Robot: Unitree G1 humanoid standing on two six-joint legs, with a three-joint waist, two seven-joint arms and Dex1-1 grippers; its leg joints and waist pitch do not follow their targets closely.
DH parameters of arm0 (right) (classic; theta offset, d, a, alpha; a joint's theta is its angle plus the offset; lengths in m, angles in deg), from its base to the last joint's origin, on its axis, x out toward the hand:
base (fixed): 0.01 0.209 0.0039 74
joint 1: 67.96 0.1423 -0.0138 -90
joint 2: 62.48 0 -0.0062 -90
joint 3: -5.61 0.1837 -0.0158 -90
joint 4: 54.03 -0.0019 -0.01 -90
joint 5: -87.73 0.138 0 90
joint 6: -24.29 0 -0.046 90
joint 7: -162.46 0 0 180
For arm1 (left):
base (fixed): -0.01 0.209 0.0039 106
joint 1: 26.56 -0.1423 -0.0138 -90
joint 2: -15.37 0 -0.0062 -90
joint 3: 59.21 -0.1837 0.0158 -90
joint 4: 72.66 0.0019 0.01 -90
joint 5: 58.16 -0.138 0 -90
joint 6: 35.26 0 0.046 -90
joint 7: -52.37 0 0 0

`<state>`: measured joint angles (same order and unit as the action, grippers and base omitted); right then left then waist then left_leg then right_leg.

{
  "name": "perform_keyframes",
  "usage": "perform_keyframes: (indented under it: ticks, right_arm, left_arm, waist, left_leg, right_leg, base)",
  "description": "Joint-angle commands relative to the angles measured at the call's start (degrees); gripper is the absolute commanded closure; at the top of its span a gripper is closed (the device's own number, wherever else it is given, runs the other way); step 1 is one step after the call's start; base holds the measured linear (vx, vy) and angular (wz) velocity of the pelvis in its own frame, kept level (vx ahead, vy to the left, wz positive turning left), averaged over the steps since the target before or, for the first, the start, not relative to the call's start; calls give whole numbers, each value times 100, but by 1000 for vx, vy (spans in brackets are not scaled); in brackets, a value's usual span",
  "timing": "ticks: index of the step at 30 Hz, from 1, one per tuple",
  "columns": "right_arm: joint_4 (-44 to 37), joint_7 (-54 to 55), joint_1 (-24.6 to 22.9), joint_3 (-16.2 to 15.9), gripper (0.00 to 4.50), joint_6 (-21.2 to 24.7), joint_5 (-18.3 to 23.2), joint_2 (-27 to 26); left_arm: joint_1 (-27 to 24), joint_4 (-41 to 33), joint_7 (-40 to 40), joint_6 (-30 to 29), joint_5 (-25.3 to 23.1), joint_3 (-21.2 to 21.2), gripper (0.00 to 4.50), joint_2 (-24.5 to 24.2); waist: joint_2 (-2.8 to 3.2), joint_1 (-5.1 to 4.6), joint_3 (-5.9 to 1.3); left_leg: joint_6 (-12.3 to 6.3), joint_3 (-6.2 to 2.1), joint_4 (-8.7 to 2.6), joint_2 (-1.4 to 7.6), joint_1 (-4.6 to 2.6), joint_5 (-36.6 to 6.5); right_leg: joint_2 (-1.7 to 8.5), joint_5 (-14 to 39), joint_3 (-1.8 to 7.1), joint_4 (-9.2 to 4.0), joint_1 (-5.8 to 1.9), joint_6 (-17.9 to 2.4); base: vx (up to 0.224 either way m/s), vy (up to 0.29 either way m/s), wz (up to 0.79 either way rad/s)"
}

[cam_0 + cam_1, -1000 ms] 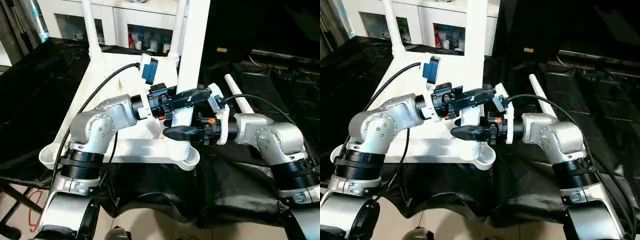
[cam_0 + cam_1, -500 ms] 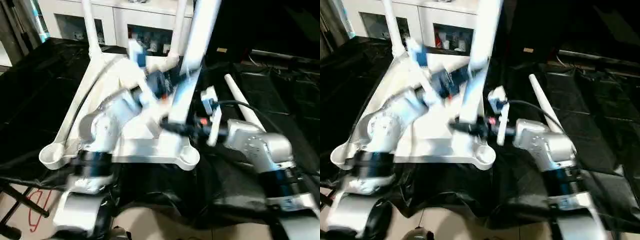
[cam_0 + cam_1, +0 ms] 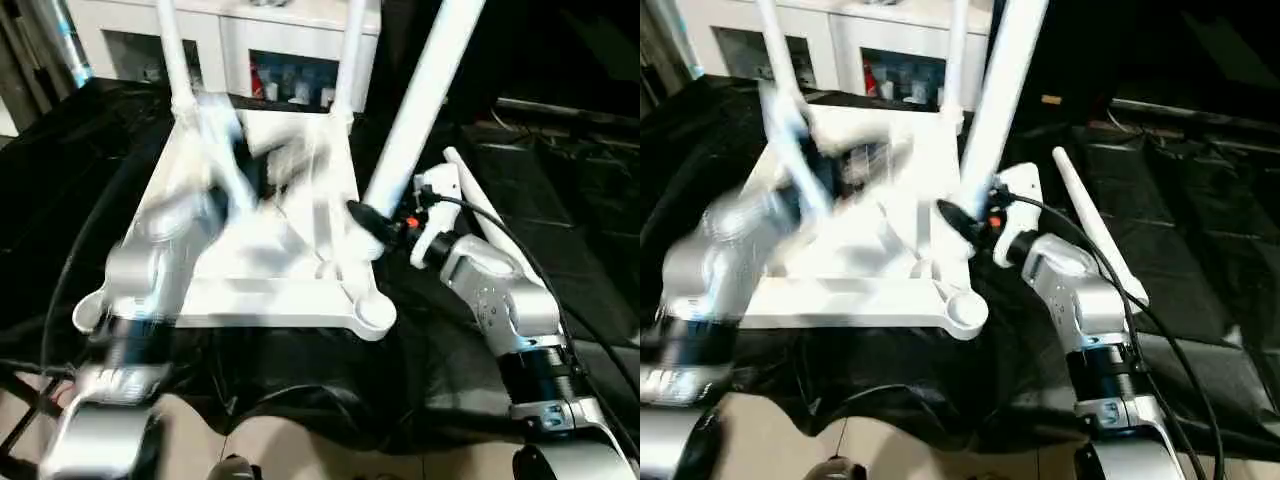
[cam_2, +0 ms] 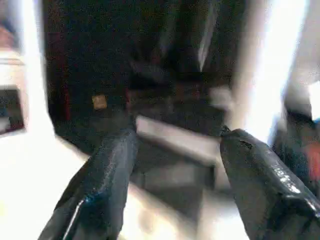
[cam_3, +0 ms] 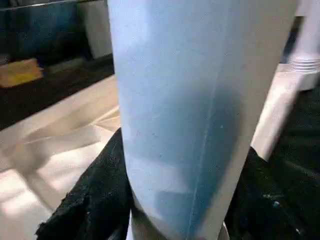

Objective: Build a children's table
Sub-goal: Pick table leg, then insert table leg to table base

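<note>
The white tabletop point(image 3: 270, 270) lies upside down on the black-covered bench point(image 3: 80, 200), ribbed underside up, and two legs already stand upright in its far corners, the far-left leg point(image 3: 172, 60) and the far-right leg point(image 3: 350, 55). Over the left part of the top, the left arm is badly smeared in the head views, so its pose there is hard to read; its wrist view shows the left claw point(image 4: 175, 165) with both black fingers spread apart and nothing between them. Further right, a third leg point(image 3: 420, 100) leans from the near-right region of the top up toward the right, and the right claw point(image 3: 368, 222) grips it low on the shaft; the right wrist view shows the white tube clamped between the two black fingers point(image 5: 90, 200). The near-right corner socket point(image 3: 372, 312) stands empty, as far as the head views tell. A fourth leg point(image 3: 478, 205) lies loose on the black cloth just beyond the right forearm. The step in hand looks like fitting the third leg. The next move calls for bringing the leaning tube upright, lining its lower end over the open socket, and pressing it straight down while the tabletop is kept from sliding.
</note>
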<state>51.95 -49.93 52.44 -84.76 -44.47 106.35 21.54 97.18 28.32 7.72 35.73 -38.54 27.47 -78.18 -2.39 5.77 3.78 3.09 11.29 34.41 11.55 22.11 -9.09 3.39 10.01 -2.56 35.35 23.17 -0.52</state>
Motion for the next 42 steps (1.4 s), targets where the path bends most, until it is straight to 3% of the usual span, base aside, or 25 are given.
perform_keyframes:
  ticks: [1, 2, 3, 8, 10, 11, 14, 15, 19, 22, 23, 27, 42]
  right_arm:
    - [-61, 141, -59, 105, 259, -77, -71, 40]
    - [-61, 141, -59, 105, 259, -77, -71, 40]
    - [-91, 128, -122, 84, 259, -77, -107, 49]
    - [-149, 123, -260, 0, 259, -129, -188, 39]
    - [-150, 139, -306, -73, 259, -182, -232, 27]
    - [-157, 134, -324, -107, 259, -187, -247, 27]
    - [-211, 108, -387, -169, 259, -169, -277, 44]
    - [-237, 102, -409, -179, 259, -160, -289, 45]
    - [-306, 89, -469, -179, 259, -140, -312, 49]
    - [-343, 90, -502, -188, 259, -137, -321, 61]
    - [-343, 90, -502, -188, 259, -137, -321, 61]
    - [-431, 104, -575, -199, 259, -111, -323, 75]
    - [-472, 78, -602, -254, 259, -96, -359, 59]
  left_arm:
    - [-148, -159, -594, 228, -432, -600, 142, -300]
    - [-148, -159, -594, 228, -432, -600, 142, -300]
    - [-310, -213, -981, 252, -511, -865, 142, -479]
    - [-541, -150, -1531, 342, -604, -1230, 142, -631]
    - [-590, 152, -1843, 649, -806, -1484, 142, -739]
    - [-587, 303, -1940, 772, -879, -1556, 171, -766]
    - [-517, 635, -2096, 949, -1008, -1697, 184, -789]
    - [-493, 716, -2139, 981, -1047, -1724, 199, -786]
    - [-372, 1050, -2264, 1121, -1260, -1893, 230, -801]
    - [-247, 1398, -2280, 1303, -1405, -1929, 262, -755]
    - [-247, 1398, -2280, 1303, -1405, -1929, 277, -755]
    - [-169, 1616, -2392, 1425, -1504, -1930, 302, -756]
    - [-124, 1778, -2690, 1352, -1475, -1881, 439, -743]
  waist:
    - [68, -9, -463]
    - [68, -9, -463]
    - [38, -23, -455]
    - [66, -28, -440]
    - [69, -49, -434]
    - [97, -68, -424]
    - [115, -87, -433]
    - [150, -81, -439]
    - [148, -89, -446]
    - [200, -86, -449]
    - [178, -93, -446]
    - [219, -81, -442]
    - [223, -86, -445]
  left_leg:
    - [305, -114, -420, 165, -179, -1088]
    - [305, -114, -420, 165, -179, -1088]
    - [305, -93, -424, 165, -184, -1112]
    - [343, -88, -435, 168, -191, -1286]
    - [361, -96, -444, 163, -185, -1412]
    - [361, -95, -445, 148, -192, -1463]
    - [405, -105, -446, 154, -199, -1532]
    - [419, -113, -444, 162, -203, -1545]
    - [397, -105, -437, 156, -200, -1526]
    - [383, -112, -433, 153, -201, -1503]
    - [382, -105, -432, 150, -203, -1549]
    - [387, -113, -434, 160, -208, -1647]
    - [372, -119, -435, 167, -204, -1667]
  right_leg:
    - [410, 1058, 227, -364, -232, -789]
    - [410, 1058, 227, -364, -232, -789]
    - [403, 1014, 232, -360, -226, -840]
    - [418, 1205, 242, -369, -213, -897]
    - [417, 1359, 247, -390, -214, -852]
    - [401, 1426, 248, -426, -194, -822]
    - [415, 1476, 252, -416, -201, -813]
    - [421, 1402, 254, -400, -203, -859]
    - [405, 1174, 252, -382, -214, -961]
    - [405, 1063, 249, -370, -221, -1011]
    - [402, 1095, 251, -381, -221, -1020]
    - [417, 1213, 253, -394, -221, -1049]
    - [426, 1263, 253, -389, -220, -1098]
  base:
    - [0, 0, 0]
    - [0, 0, 0]
    - [0, 0, 0]
    - [0, 0, 0]
    - [0, 0, 0]
    - [0, 0, 0]
    - [0, 0, 0]
    - [0, 0, 0]
    - [0, 0, 0]
    - [0, 0, 0]
    - [0, 0, 0]
    - [0, 0, 0]
    - [0, 0, 0]
